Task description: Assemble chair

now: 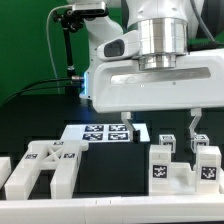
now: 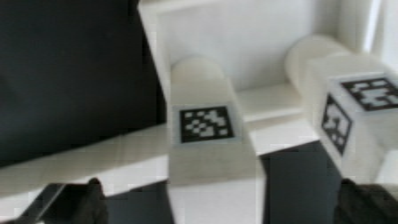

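Your gripper [image 1: 160, 120] hung spread wide and empty over the chair part [image 1: 182, 168] at the exterior view's right | risk — lowered off-centre, a finger could knock its tagged post [image 2: 210, 125] askew.

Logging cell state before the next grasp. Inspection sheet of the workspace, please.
surface: black table, marker board lying flat on it
job's things: left group and right group, by the exterior view, of white tagged chair parts; none held
clutter: nothing seen
grippers: gripper open, fingers empty, above the right group
cables: black cable at the exterior view's left
surroundings: green backdrop, black stand behind the arm
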Tool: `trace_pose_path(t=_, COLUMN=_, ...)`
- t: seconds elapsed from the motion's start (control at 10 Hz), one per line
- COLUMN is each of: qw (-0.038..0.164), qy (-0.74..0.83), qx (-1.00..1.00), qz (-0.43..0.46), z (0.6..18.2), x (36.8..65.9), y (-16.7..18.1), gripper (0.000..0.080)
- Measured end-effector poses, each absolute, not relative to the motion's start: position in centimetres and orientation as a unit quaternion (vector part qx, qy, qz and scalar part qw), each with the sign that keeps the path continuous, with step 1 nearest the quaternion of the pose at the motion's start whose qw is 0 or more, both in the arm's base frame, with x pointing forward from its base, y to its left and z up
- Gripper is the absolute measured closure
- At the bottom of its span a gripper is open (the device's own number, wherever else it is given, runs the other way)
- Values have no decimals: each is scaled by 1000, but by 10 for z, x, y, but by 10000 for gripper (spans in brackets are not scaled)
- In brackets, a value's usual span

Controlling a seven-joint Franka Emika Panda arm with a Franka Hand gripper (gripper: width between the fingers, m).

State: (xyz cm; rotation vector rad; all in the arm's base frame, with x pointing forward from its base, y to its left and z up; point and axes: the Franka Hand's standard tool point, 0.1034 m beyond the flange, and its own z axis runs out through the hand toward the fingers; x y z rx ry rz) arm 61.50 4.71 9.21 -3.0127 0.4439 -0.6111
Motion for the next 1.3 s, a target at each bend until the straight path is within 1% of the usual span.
trace_pose_path(t=0.1, qw=19, qy=145, qx=-972, qz=-184, z=89, x=612, y=49, gripper=151)
trace_pose_path(t=0.3, qw=17, qy=141, qx=-971, qz=-191, z=90, x=613, y=47, gripper=151)
trace_pose_path(t=0.4, qw=6, qy=126, qx=-969, qz=-213, z=86, x=609, y=41, gripper=151)
trace_pose_path(t=0.5, qw=-6, qy=112, qx=-968, qz=-223, z=74, x=597, y=39, gripper=151)
trace_pose_path(t=0.7, qw=-22, qy=98, qx=-964, qz=-245, z=56, x=589, y=35, gripper=151)
trace_pose_path(t=0.8, qw=-26, qy=98, qx=-964, qz=-246, z=50, x=593, y=31, gripper=151)
trace_pose_path(t=0.9, qw=-28, qy=92, qx=-963, qz=-251, z=41, x=596, y=36, gripper=151)
trace_pose_path(t=1.0, qw=-29, qy=86, qx=-965, qz=-247, z=28, x=595, y=45, gripper=151)
trace_pose_path(t=1.3, qw=-33, qy=84, qx=-965, qz=-244, z=11, x=596, y=51, gripper=151)
